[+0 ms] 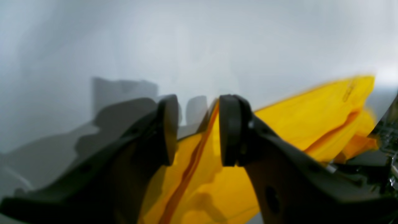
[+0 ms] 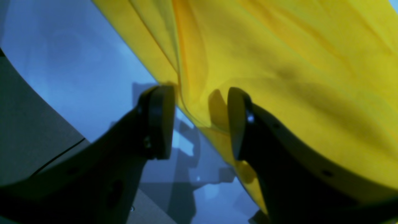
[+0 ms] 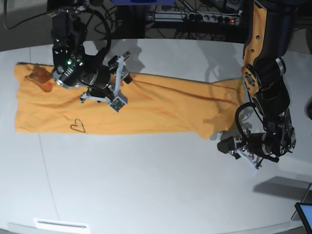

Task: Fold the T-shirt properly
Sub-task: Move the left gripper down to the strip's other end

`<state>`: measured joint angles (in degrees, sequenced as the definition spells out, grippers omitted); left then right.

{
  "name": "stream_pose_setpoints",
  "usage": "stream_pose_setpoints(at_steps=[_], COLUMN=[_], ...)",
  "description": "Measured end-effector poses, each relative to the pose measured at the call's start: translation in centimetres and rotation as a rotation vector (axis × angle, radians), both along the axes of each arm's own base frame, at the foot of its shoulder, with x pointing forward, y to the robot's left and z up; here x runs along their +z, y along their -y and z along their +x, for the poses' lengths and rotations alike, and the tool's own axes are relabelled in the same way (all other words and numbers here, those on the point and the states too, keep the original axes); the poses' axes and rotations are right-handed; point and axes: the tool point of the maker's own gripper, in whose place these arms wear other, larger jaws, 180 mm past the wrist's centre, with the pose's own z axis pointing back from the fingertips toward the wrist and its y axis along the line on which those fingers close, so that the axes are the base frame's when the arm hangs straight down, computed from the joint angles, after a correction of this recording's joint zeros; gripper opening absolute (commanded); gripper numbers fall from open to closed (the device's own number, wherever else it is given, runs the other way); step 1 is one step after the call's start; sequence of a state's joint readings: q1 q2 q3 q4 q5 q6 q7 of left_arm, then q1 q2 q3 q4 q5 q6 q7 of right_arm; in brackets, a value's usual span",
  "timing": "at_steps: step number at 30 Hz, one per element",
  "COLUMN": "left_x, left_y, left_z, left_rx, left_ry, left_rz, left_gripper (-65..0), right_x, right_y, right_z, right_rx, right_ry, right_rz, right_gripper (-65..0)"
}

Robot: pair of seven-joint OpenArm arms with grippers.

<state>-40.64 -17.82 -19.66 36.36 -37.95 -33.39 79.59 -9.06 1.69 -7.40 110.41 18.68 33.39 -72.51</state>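
Observation:
The orange-yellow T-shirt [image 3: 161, 109] lies in a long band across the white table [image 3: 146, 185], with a dark heart mark [image 3: 77, 126] near its front left. In the base view my right gripper [image 3: 121, 82] hovers over the shirt's back edge, left of centre. In the right wrist view that gripper [image 2: 199, 96] is open, and the T-shirt [image 2: 295, 77] has its edge running under the gap. My left gripper [image 3: 226, 145] sits low beside the shirt's front right corner. It [image 1: 197, 105] is open too, with a fold of the T-shirt [image 1: 311, 118] lying between and beyond the fingers.
Cables and a power strip [image 3: 195, 17] run along the back of the table. A screen corner [image 3: 304, 212] shows at the front right. A white strip [image 3: 61, 225] lies at the front left edge.

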Motion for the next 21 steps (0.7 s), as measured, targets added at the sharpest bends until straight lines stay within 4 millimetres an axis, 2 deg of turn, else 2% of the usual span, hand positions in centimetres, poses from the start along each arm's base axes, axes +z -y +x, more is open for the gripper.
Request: stream_pose_setpoints(at_steps=[5,13,21], left_x=[0.0,-0.4,-1.2], left_y=[0.4,4.8,4.0], left_z=[0.1,0.9,0.8], left_rx=[0.0,-0.038,0.043], left_ry=[0.0,0.02,-0.045], left_rz=[-0.008,-0.066,-0.054], left_gripper=[-43.2,-43.2,-43.2], right_x=[0.0,0.0,0.0], right_y=[-0.1,-0.1,-0.1], right_z=[0.0,0.0,0.0], right_rx=[0.0,0.0,0.0], right_ry=[0.0,0.0,-0.001], right_rz=[0.003,0.003,0.003], right_gripper=[-38.0,-38.0,-38.0])
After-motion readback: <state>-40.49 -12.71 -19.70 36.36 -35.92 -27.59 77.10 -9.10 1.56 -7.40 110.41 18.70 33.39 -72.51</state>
